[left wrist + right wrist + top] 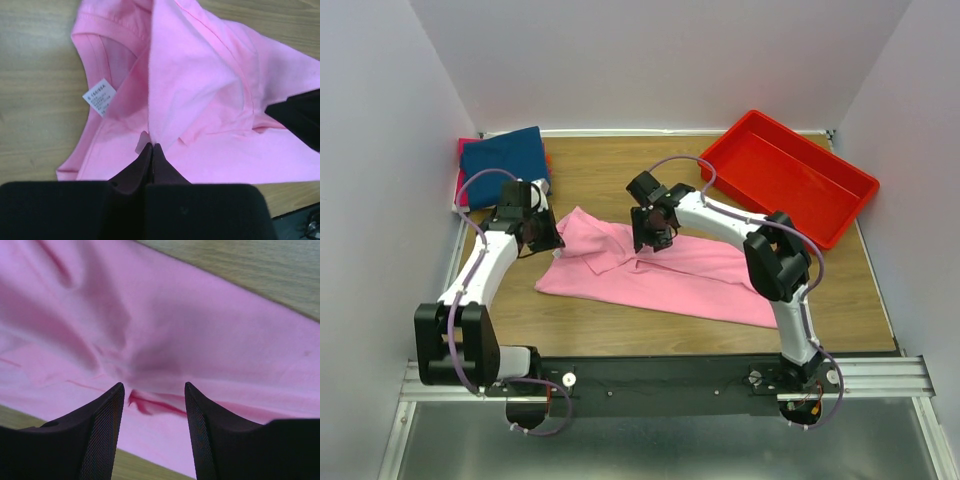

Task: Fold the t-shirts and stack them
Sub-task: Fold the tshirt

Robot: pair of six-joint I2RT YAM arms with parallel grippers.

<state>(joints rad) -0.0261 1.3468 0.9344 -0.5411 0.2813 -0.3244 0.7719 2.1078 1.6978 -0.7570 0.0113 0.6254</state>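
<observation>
A light pink t-shirt (660, 275) lies partly spread on the wooden table, its collar end toward the left. My left gripper (546, 238) is shut on a fold of the pink t-shirt (200, 90) near the collar, lifting a ridge of cloth; the white neck label (100, 97) shows. My right gripper (654, 240) is open, its fingers (107, 410) straddling a wrinkle of the pink t-shirt (165, 340) just above it. A navy blue t-shirt (506, 156) lies folded at the back left on a red-magenta one (463, 184). No white shirt is visible.
A rigid red plastic tray (790, 175) stands at the back right, angled. White walls close in the table on three sides. A metal rail (880, 375) runs along the near edge by the arm bases.
</observation>
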